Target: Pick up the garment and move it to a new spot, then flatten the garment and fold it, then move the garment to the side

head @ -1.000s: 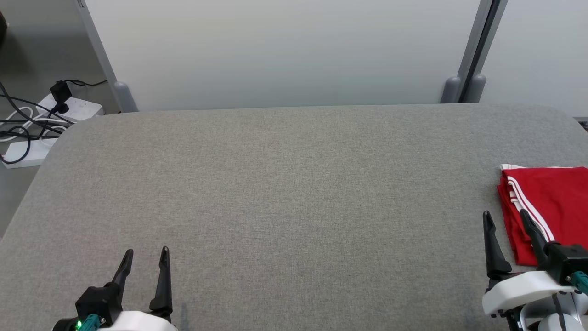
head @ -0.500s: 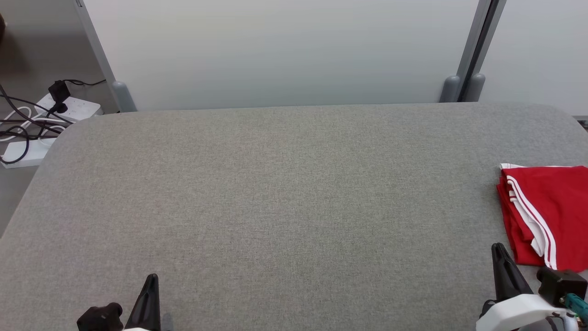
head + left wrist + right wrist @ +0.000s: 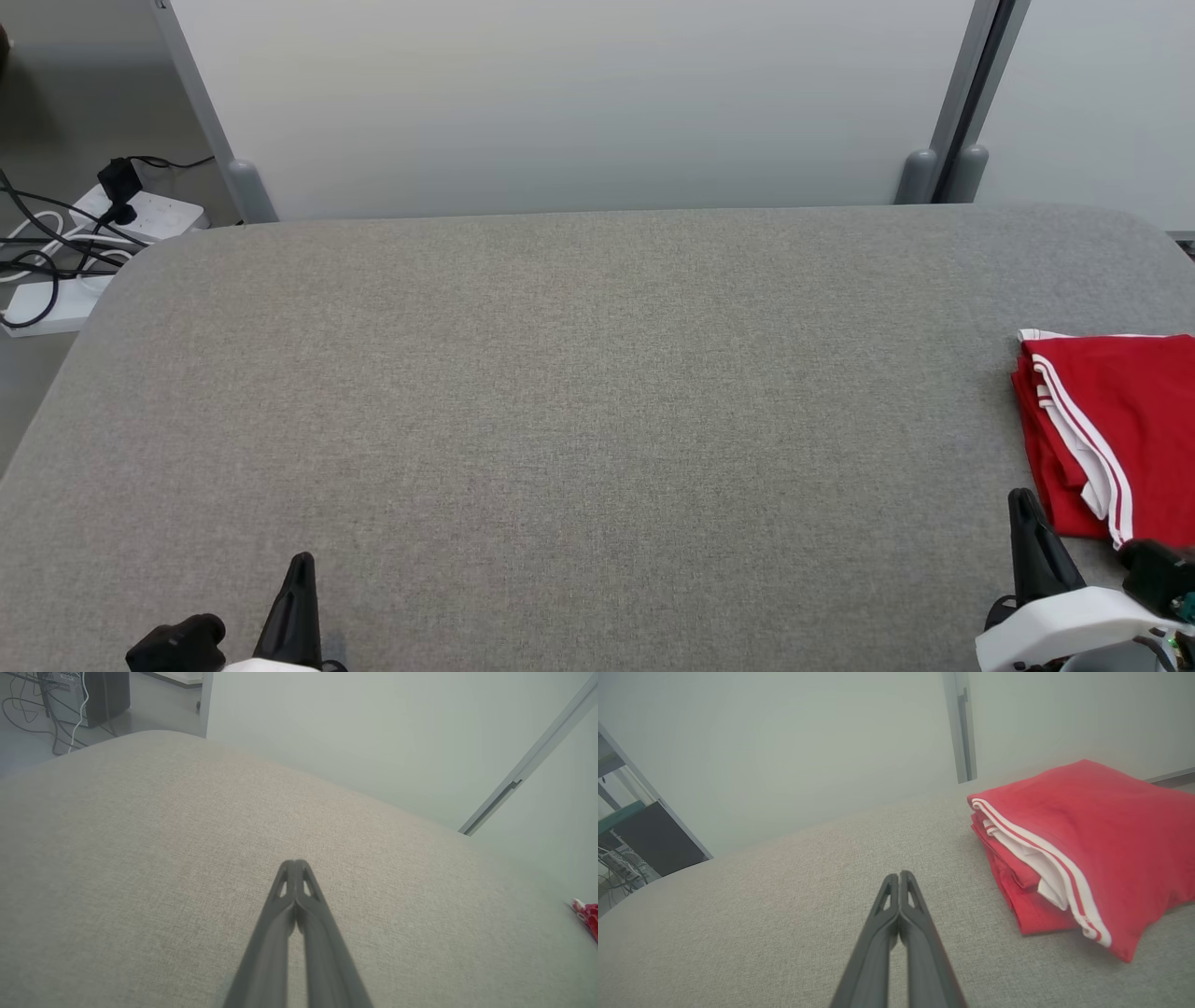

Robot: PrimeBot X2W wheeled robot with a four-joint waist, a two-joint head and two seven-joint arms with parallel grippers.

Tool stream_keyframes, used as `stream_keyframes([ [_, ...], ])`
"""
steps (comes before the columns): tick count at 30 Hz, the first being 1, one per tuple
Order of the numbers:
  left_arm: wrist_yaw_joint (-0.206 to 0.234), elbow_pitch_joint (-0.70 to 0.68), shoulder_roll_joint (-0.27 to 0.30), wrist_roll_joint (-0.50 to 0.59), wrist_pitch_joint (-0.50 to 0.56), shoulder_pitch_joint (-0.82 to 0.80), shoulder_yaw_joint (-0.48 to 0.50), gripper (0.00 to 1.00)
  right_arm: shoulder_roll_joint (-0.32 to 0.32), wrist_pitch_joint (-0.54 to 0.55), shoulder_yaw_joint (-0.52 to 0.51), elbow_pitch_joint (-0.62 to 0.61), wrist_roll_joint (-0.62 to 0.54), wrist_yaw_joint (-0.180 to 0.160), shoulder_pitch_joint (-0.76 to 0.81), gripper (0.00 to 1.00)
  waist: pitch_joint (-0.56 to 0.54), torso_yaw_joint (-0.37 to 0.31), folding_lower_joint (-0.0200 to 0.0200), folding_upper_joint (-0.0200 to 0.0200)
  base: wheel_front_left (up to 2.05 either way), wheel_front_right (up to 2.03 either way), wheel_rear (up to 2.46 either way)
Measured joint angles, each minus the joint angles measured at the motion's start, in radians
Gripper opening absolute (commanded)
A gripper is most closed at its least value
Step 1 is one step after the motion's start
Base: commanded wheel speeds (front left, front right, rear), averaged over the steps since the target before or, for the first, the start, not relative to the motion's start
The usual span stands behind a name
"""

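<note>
The garment (image 3: 1120,420) is red with white stripes and lies folded in a neat stack at the right edge of the grey table (image 3: 579,373). The right wrist view has the garment (image 3: 1087,844) to the right of my right gripper (image 3: 899,875), whose fingers are pressed together and hold nothing. In the head view my right gripper (image 3: 1025,499) sits low at the lower right, just short of the garment's near edge and apart from it. My left gripper (image 3: 301,563) rests at the lower left, shut and empty (image 3: 295,863). A red corner of the garment (image 3: 587,910) peeks in at the far right of the left wrist view.
A pale partition wall (image 3: 579,103) with a grey post (image 3: 962,112) stands behind the table. White power strips and black cables (image 3: 84,243) lie on the floor off the table's back left corner. A dark computer case (image 3: 84,695) stands on the floor beyond the table.
Both grippers have gone from open to shut and pulled back toward the bottom edge. The right gripper has withdrawn from over the garment, which stays folded in place.
</note>
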Motion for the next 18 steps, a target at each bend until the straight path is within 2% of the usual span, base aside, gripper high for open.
stream_keyframes([
  [18,-0.012,-0.019,0.001,-0.203,0.053,-0.004,0.002,0.00,0.001,0.051,-0.016,-0.015,0.214,0.000,0.000,0.00,0.005,0.001,-0.0001,0.0000,0.00,0.00,0.00],
])
